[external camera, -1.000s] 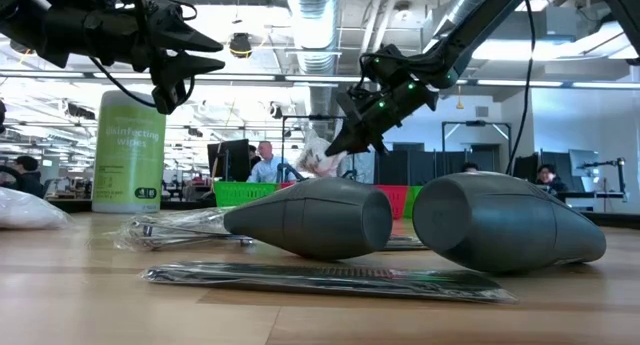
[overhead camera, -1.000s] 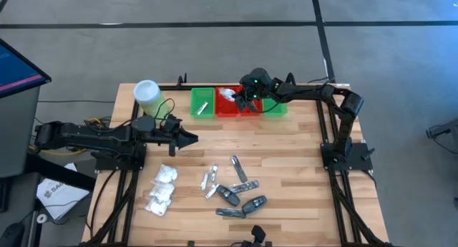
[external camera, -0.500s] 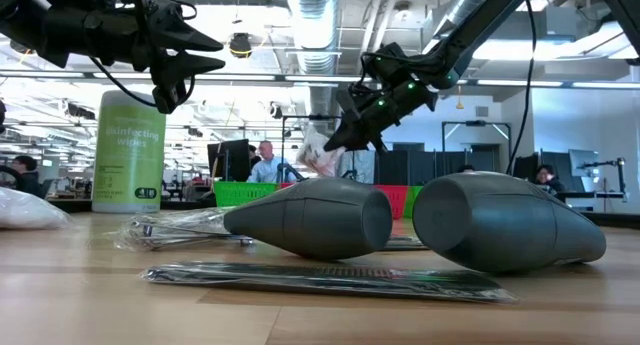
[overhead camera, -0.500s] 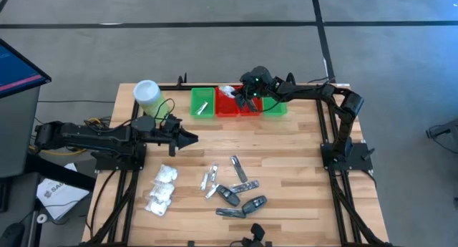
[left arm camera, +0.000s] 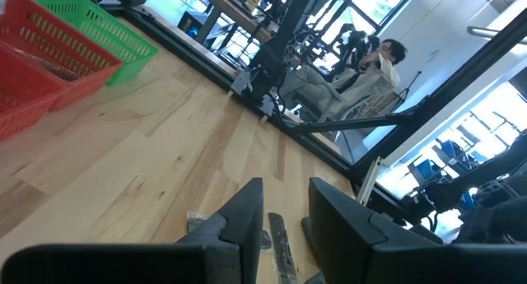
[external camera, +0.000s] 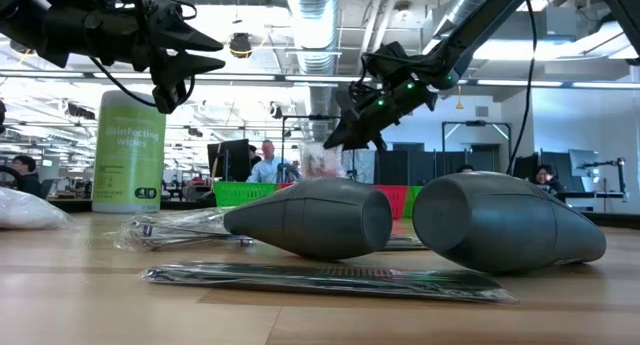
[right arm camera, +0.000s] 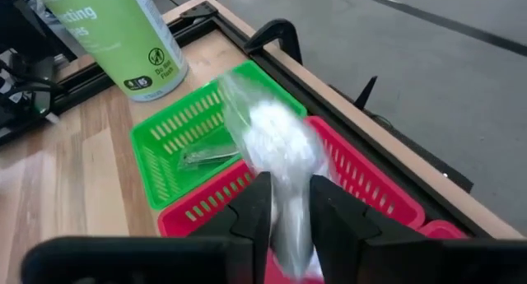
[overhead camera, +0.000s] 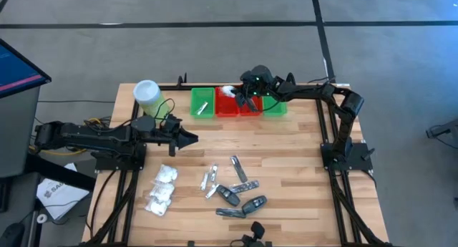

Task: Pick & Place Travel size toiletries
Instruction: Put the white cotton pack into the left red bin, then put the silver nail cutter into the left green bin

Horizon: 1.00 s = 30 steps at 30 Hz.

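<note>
A pale butcher-block wooden table [overhead camera: 286, 161] with a dark metal frame, seen from straight above. Along its far edge sits a row of slotted plastic trays: a green tray [overhead camera: 202, 102], two red trays [overhead camera: 227, 105] beside it, and another green one partly hidden under the right arm. A thin silver foil sachet [overhead camera: 202, 108] lies in the left green tray. At the far left corner stands a tall light-green canister [overhead camera: 147, 95] with a round white lid.

The right gripper [overhead camera: 242, 95] hovers above a red tray, its two dark fingers opening around a white puffy packet [right arm camera: 276, 156]. In the right wrist view the packet is clear crinkly film stuffed with soft white filling, loose between the opening fingers and sticking out ahead of them over a red tray's lattice wall. In the low view it hangs just below the fingertips, above the trays.

The left gripper [overhead camera: 192, 139] waits over bare wood at mid-left, well away from any item; in the left wrist view its fingers [left arm camera: 243, 214] stand a narrow gap apart, holding nothing.

On the near half of the table lie more toiletries: a cluster of white puffy packets [overhead camera: 162, 190] at left, small silver foil sachets [overhead camera: 210, 180] in the middle, and slim dark grey oblong pieces [overhead camera: 242, 198] to their right, smooth and rounded
</note>
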Motion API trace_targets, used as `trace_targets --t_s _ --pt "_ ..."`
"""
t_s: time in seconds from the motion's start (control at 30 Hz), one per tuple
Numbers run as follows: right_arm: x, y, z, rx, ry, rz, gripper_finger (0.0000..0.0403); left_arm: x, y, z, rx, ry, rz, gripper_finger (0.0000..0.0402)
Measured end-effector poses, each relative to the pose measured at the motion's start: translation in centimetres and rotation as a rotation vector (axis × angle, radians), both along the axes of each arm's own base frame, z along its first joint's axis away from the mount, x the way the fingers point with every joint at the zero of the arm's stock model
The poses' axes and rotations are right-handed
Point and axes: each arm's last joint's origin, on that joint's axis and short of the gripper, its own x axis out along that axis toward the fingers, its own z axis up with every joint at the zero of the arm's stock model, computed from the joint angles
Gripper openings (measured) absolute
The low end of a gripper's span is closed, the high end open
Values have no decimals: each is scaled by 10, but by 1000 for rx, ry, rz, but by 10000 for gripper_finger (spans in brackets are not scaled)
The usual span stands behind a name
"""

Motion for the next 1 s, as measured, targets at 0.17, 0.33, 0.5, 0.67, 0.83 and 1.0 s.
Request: trace_targets --t_s 0.17,0.33,0.5,0.67,0.83,1.0 --pt "1 -1 2 -13 -20 0 87 0 0 0 0 0 0 92" --pt "0 -3 3 -22 -22 -16 93 0 0 0 0 0 0 92" --pt "0 -3 3 -23 -24 -19 93 0 0 0 0 0 0 92" --pt "9 13 2 -1 -24 60 93 0 0 0 0 0 0 92" --pt "24 44 -1 -23 15 174 93 0 -2 0 -11 0 -40 92" --pt "38 78 -1 -41 19 273 93 1 -14 -1 -29 14 -123 92"
